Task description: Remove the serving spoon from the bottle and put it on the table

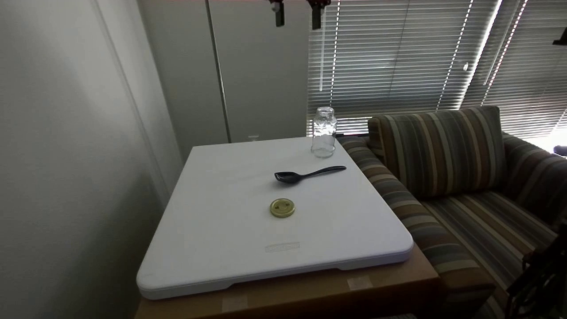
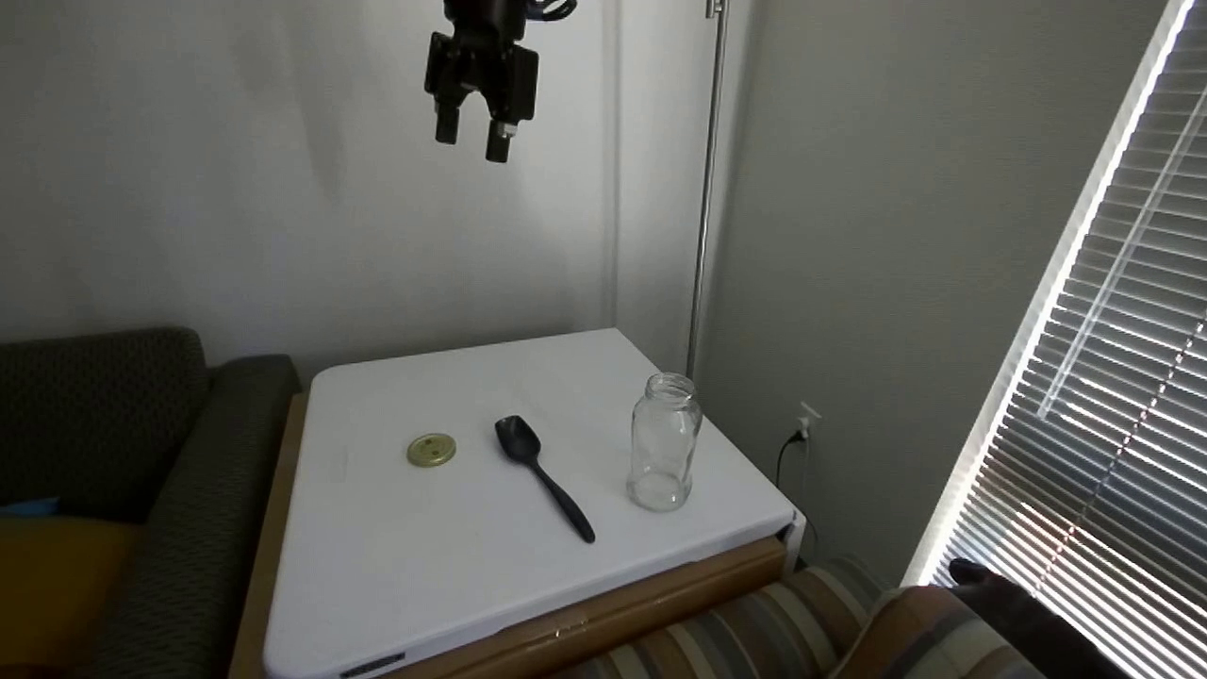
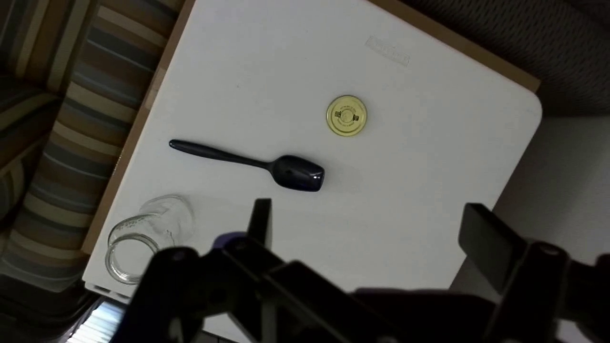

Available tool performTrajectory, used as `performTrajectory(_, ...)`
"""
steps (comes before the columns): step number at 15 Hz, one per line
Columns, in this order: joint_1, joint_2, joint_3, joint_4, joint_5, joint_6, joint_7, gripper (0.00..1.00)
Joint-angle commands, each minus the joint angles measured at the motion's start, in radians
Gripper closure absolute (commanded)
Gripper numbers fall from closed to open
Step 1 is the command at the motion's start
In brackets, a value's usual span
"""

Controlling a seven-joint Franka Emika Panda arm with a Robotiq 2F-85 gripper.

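On the white table (image 1: 212, 230), the serving spoon (image 3: 286, 170) lies near the upright bottle (image 2: 664, 443) but outside it, probably light, stiff and slick, best pinched midway along its handle (image 3: 214, 153), while the gripper (image 2: 471, 146) hangs well above, fingers (image 2: 446, 125) apart and nothing between them.

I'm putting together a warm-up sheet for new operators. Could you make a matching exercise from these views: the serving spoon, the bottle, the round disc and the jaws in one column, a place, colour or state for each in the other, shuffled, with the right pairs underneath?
Column one
1. serving spoon
2. bottle
3. round disc
4. jaws

Column two
A. yellowish-gold, lying flat
B. spread apart, holding nothing
C. see-through, standing upright
D. black, lying on the white table

Right pairs
1-D
2-C
3-A
4-B
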Motion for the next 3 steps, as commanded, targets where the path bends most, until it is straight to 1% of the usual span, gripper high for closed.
performTrajectory(1,0.002,0.004,0.000,0.000,0.000,0.001,0.001,0.00)
performTrajectory(3,0.012,0.018,0.000,-0.001,-0.002,0.003,0.004,0.00)
